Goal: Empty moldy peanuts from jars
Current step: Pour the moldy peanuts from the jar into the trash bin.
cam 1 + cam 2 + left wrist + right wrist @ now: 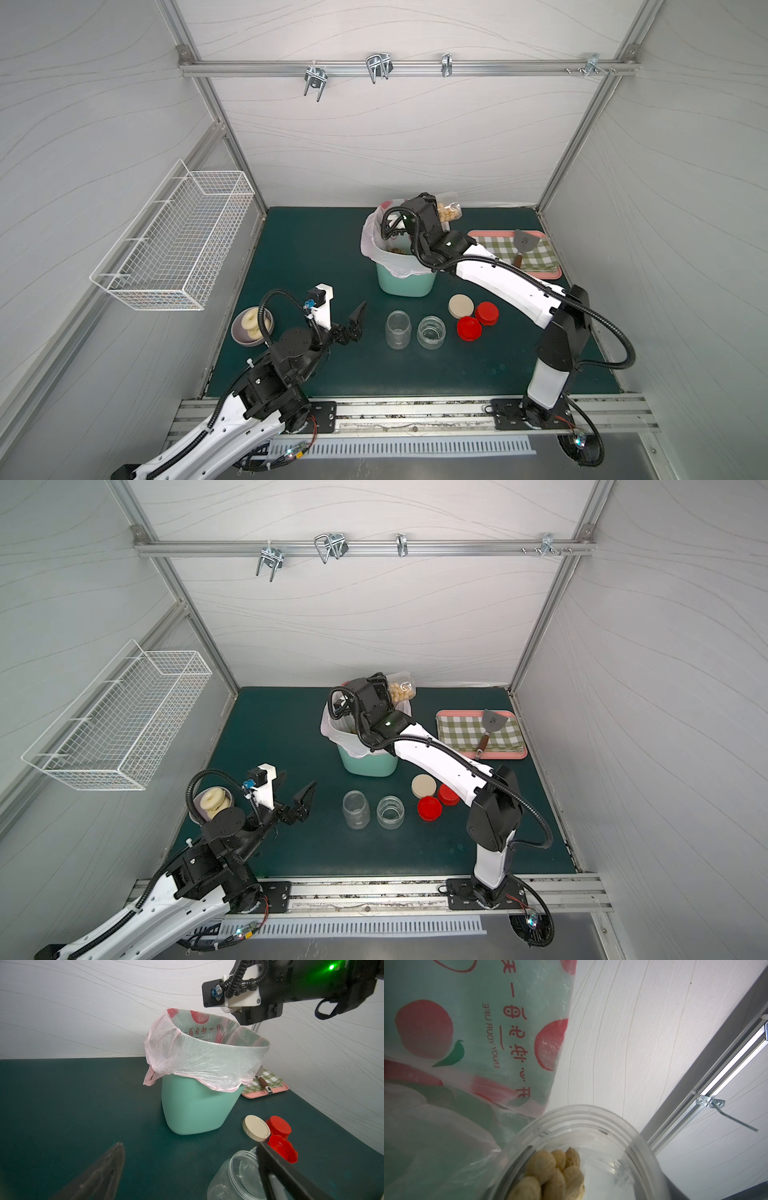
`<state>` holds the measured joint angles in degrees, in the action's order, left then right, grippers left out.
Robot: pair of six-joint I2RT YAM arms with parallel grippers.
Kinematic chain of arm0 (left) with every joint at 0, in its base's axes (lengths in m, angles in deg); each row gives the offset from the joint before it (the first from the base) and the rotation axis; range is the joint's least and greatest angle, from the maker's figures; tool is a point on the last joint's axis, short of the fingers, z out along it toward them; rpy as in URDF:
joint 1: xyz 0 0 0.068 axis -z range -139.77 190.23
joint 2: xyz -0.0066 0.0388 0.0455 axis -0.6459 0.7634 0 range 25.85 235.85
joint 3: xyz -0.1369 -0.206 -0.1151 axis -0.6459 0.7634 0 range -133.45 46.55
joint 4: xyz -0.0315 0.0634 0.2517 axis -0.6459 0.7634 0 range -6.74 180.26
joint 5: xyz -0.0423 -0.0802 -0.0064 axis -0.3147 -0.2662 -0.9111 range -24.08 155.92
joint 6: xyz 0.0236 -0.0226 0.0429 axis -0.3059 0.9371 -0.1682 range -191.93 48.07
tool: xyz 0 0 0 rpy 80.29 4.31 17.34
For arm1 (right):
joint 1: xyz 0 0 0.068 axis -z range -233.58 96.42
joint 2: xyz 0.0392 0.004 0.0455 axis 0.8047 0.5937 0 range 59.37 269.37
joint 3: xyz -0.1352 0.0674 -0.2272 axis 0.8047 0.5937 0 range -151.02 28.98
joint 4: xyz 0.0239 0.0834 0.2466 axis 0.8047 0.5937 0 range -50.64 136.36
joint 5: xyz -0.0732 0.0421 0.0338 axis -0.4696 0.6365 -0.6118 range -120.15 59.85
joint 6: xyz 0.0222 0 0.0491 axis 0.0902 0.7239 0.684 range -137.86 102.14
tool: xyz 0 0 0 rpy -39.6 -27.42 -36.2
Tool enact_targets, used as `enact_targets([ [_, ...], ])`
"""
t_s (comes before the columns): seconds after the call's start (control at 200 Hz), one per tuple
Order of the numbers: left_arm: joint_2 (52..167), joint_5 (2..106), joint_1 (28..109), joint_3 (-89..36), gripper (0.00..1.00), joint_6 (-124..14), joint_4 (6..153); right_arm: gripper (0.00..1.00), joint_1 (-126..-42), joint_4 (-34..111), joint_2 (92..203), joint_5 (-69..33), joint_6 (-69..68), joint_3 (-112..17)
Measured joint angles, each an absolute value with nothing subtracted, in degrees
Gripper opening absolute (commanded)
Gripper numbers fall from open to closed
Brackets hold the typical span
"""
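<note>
My right gripper (437, 211) is shut on a clear jar (448, 209) (401, 688), held tilted above the far rim of the mint-green bin (405, 284). Tan moldy peanuts (556, 1169) lie inside it, behind its open rim (583, 1113); a few more (398, 249) show in the bin's pink bag. Two empty open jars stand on the mat, one taller (398, 329) and one shorter (431, 331). My left gripper (345, 306) (189, 1145) hovers open and empty just left of the taller jar (234, 1176).
A beige lid (461, 306) and two red lids (486, 313) (469, 328) lie right of the empty jars. A pink tray (552, 272) with a checked cloth and spatula sits at the right. A bowl of donuts (251, 326) is at the left, beside my left arm. A wire basket (174, 237) hangs on the left wall.
</note>
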<state>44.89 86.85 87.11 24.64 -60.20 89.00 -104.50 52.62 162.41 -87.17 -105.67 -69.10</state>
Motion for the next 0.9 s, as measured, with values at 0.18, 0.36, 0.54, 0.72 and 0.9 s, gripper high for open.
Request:
enact_targets([
  [0.18,44.92,86.76,87.11,24.64,1.00,-60.44,89.00,0.00,-104.50,51.24,162.72,-87.82,-107.99,-67.98],
  [0.36,44.78,86.74,87.11,24.64,1.00,-60.68,89.04,0.00,-104.52,50.30,162.83,-88.24,-109.21,-67.85],
  [0.54,44.52,86.69,87.11,24.64,1.00,-60.82,89.20,0.00,-104.56,50.02,163.05,-88.65,-109.82,-67.85],
  [0.72,44.52,86.67,87.11,24.64,1.00,-60.86,89.39,0.00,-104.67,50.04,163.40,-88.87,-109.91,-67.85],
  [0.9,44.33,86.67,87.11,24.64,1.00,-60.88,89.42,0.00,-104.72,49.95,163.49,-89.33,-110.83,-67.85],
])
